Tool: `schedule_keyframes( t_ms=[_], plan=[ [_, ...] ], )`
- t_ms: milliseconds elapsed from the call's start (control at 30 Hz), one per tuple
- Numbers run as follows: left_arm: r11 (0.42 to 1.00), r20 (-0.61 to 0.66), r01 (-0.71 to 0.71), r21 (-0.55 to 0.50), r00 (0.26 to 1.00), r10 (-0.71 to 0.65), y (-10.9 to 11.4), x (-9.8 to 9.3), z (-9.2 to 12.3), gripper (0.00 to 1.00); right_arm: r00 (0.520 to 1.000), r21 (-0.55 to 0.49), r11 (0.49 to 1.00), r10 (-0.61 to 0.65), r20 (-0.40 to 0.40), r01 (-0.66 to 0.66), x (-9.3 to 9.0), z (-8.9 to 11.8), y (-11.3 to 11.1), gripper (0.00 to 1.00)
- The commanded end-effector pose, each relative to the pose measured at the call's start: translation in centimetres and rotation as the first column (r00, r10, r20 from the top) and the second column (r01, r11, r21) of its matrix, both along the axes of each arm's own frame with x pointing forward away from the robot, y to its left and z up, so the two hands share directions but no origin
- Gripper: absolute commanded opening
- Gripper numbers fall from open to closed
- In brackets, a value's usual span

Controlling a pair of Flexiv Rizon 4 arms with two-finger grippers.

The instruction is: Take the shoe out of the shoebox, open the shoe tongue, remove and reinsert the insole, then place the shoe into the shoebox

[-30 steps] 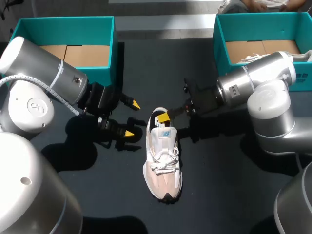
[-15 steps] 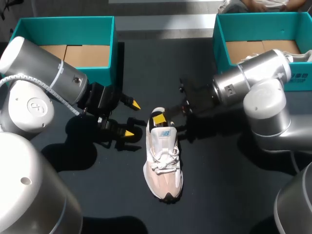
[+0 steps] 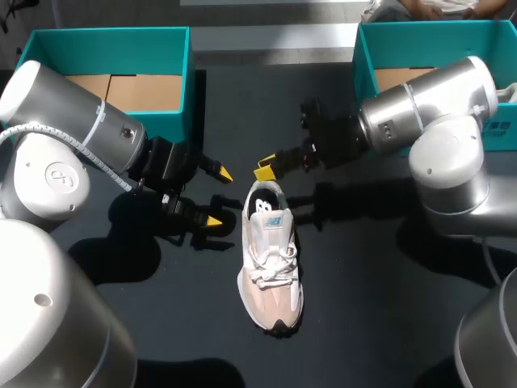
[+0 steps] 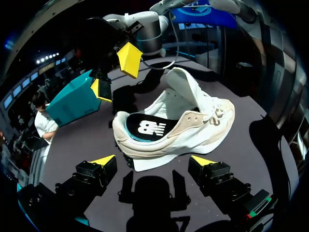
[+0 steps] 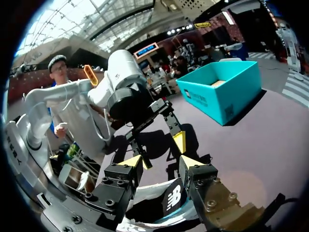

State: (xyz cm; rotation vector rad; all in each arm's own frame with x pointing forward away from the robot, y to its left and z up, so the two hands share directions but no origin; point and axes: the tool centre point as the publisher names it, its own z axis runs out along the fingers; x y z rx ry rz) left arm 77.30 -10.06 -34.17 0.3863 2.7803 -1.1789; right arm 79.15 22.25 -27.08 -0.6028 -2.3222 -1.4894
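- A teal cardboard shoebox with a brown floor [image 3: 113, 32] stands at the far left of the dark table [image 3: 371, 307]. No shoe shows in it, though my left arm cuts off its near corner.
- The left gripper [image 3: 219, 196] sits low, just beside the shoe's heel end, with its jaws spread wide and holding nothing.
- The white and pale pink lace-up sneaker [image 3: 271, 267] stands on the table between the two grippers, so taking it out is done.
- In the left wrist view its white tongue [image 4: 186, 94] stands lifted, so opening looks done or nearly so.
- The black insole [image 4: 145, 126] lies inside the sneaker. I cannot tell whether it has been out yet, and boxing the sneaker is certainly left.
- The right gripper [image 3: 265, 168] hovers above the heel opening, its fingers apart and gripping nothing.
- My right arm hides much of a second teal shoebox [image 3: 420, 27] at the far right. Something white at its edge is hard to make out.
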Motion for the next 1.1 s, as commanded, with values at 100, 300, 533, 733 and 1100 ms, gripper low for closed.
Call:
schedule_keyframes(
  t_ms=[100,300,533,733,1100],
  plan=[
    [1.000,0.003,-0.003,0.002,1.000,0.003,0.0,-0.2,0.0,1.00,0.988,-0.041,0.987,-0.156,-0.006,0.155,-2.1,2.0,-2.9,0.53],
    [1.000,0.003,-0.003,0.002,1.000,0.003,0.0,-0.2,0.0,1.00,0.944,-0.048,0.943,-0.331,-0.015,0.330,-4.8,3.4,-4.0,0.37],
    [1.000,0.003,-0.003,0.002,1.000,0.003,0.0,-0.2,0.0,1.00,0.886,-0.279,0.855,-0.463,-0.027,0.438,-3.3,1.6,-2.6,0.00],
    [0.995,0.002,0.067,0.071,0.998,-0.068,1.4,-0.4,2.3,1.00,0.842,-0.485,0.730,-0.539,0.027,0.482,-1.6,0.3,-1.7,0.00],
    [0.969,0.096,0.228,0.097,0.967,-0.238,8.7,1.2,9.1,1.00,0.842,-0.485,0.730,-0.539,0.027,0.482,-1.6,0.3,-1.7,0.00]
  ],
)
